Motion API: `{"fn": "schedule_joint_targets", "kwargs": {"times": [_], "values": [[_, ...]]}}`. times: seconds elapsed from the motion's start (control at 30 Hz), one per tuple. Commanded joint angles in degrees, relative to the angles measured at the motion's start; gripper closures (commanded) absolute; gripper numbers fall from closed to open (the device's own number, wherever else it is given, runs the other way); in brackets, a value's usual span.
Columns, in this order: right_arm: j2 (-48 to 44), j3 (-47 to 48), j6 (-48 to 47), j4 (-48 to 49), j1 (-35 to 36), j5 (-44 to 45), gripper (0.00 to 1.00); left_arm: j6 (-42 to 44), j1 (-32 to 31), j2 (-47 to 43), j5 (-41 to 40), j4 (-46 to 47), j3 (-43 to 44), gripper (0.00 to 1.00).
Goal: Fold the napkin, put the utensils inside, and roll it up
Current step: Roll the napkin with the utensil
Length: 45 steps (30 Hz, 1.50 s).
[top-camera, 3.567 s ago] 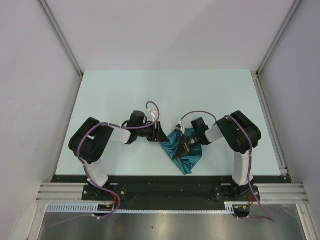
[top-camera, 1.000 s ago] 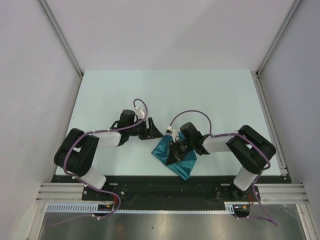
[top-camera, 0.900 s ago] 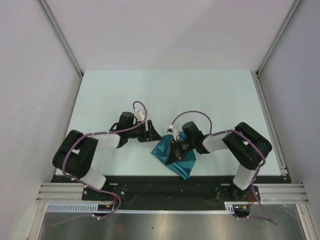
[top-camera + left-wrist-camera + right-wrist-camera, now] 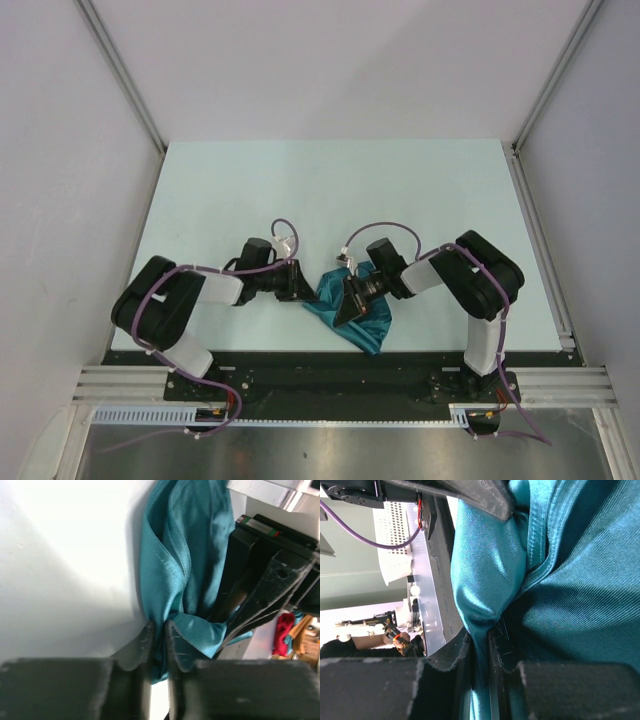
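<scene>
While the napkin (image 4: 362, 318) lies bunched near the front edge of the table (image 4: 300, 190), the left gripper (image 4: 159, 632) and right gripper (image 4: 480, 642) each pinch a fold of it. Pulling apart slowly and level should spread it flat without a slip.

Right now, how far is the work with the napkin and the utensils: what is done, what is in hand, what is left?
Done: little that shows. The napkin lies bunched in loose folds, not folded neatly. In hand: the left gripper and the right gripper each pinch a fold of it. Left: no utensils are visible, though they may be hidden in the cloth, and no roll is formed.
</scene>
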Motion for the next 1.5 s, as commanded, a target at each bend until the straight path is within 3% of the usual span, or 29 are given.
{"fn": "schedule_joint_targets", "kwargs": {"times": [0.0, 0.07, 0.2, 0.4, 0.5, 0.53, 0.6, 0.9, 1.1, 1.47], "values": [[0.6, 1.9, -2.0, -2.1, -0.6, 0.3, 0.86, 0.1, -1.0, 0.9, 0.8, -0.8, 0.1, 0.9], [-0.3, 2.8, -2.5, -3.2, -0.8, 0.9, 0.8, 0.4, -1.0, 0.9, 0.7, -1.3, 0.3, 1.0], [-4.8, 6.3, -7.2, -14.4, -2.0, 4.0, 0.52, 1.5, -1.0, 1.0, -0.6, -4.3, 1.3, 1.0], [-16.9, 12.5, -13.9, -31.2, -2.7, 17.5, 0.33, 1.8, -1.0, 1.9, -1.5, -6.0, 2.5, 1.0], [-21.6, 13.5, -17.1, -35.3, 2.9, 30.9, 0.31, 1.7, -0.9, 2.1, -1.6, -6.6, 2.9, 1.0], [-23.8, 13.3, -17.5, -36.1, 5.0, 40.4, 0.3, 1.6, -0.9, 2.2, -1.6, -6.6, 3.0, 1.0], [-25.6, 12.3, -17.1, -35.4, 11.4, 49.8, 0.3, 1.6, -1.0, 2.2, -1.7, -6.7, 3.3, 1.0], [-26.6, 10.2, -14.6, -32.6, 31.6, 69.5, 0.33, 1.9, -0.9, 1.5, -2.8, -8.0, 4.2, 1.0], [-21.7, 11.4, -15.0, -33.5, 36.1, 71.6, 0.36, 2.3, -1.0, 1.3, -2.9, -9.1, 5.2, 1.0], [-16.9, 11.0, -16.8, -33.2, 35.6, 73.7, 0.36, 2.4, -0.9, 1.2, -2.9, -9.8, 5.7, 1.0]]}}
